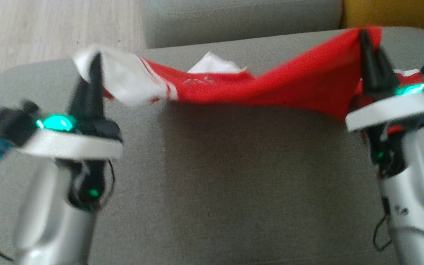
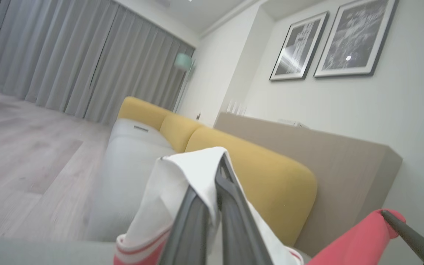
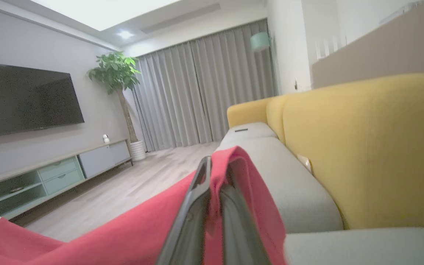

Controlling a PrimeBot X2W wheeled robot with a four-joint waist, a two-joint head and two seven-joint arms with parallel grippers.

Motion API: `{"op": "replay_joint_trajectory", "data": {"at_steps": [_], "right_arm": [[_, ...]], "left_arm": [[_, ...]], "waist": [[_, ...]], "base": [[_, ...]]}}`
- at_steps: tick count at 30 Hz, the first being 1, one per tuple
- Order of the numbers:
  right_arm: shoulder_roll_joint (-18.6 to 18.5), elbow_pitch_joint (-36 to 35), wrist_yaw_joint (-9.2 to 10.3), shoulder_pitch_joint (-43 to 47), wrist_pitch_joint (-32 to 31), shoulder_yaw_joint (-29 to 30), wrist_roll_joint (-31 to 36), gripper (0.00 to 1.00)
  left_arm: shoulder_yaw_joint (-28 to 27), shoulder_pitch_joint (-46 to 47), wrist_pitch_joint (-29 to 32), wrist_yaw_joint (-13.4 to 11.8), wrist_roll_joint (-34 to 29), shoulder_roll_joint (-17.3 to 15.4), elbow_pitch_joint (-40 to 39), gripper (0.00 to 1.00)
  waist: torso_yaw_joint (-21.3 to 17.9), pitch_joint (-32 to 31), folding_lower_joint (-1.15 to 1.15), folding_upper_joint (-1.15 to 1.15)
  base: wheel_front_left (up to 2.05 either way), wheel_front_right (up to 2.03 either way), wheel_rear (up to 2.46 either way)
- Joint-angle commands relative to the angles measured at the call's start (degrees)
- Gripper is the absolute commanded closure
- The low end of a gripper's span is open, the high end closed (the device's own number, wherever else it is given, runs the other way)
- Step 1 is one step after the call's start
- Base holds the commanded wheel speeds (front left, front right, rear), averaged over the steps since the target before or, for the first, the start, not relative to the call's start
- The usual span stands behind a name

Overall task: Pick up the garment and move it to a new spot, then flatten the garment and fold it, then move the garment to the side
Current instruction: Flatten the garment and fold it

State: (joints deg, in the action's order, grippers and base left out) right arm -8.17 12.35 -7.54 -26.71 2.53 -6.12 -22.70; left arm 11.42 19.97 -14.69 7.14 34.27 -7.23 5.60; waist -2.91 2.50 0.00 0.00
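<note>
The garment (image 1: 271,86) is a red shirt with white sleeves and striped trim, hanging stretched between both grippers above a grey sofa seat (image 1: 234,176). My left gripper (image 1: 96,62) is shut on the white sleeve end at the left; in the left wrist view white cloth (image 2: 193,176) drapes over my left gripper (image 2: 221,173). At the right, my right gripper (image 1: 364,36) is shut on a red corner of the garment; the right wrist view shows red fabric (image 3: 131,232) pinched in my right gripper (image 3: 215,173). The middle of the garment sags toward the seat.
Wood floor (image 1: 50,29) lies at the upper left beyond the seat. Another grey cushion (image 1: 241,18) and a yellow sofa back (image 1: 396,13) sit behind. The wrist views show a yellow backrest (image 3: 366,147), curtains (image 2: 72,62), a TV (image 3: 24,99) and a potted plant (image 3: 118,73).
</note>
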Motion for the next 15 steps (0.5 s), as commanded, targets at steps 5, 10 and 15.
{"op": "replay_joint_trajectory", "data": {"at_steps": [5,10,15], "right_arm": [[-1.14,-9.56,0.05,-6.88,-4.39,-1.68,-0.88,1.00],[-0.25,-16.18,0.05,-8.32,-9.07,-0.40,-0.96,1.00],[1.46,-20.44,0.05,-7.75,-13.46,2.46,0.39,1.00]], "left_arm": [[-5.76,9.44,-0.22,0.32,3.96,-2.54,-6.12,1.00],[-10.03,12.24,0.77,-3.55,5.32,-3.31,-12.67,1.00],[-11.23,12.38,3.62,-6.10,5.30,-4.54,-17.97,1.00]], "waist": [[-0.17,-1.43,0.00,0.00],[-0.22,-1.65,0.00,0.00],[-0.04,-0.09,0.00,0.00]], "base": [[0.00,0.00,0.00],[0.00,0.00,0.00],[0.00,0.00,0.00]]}}
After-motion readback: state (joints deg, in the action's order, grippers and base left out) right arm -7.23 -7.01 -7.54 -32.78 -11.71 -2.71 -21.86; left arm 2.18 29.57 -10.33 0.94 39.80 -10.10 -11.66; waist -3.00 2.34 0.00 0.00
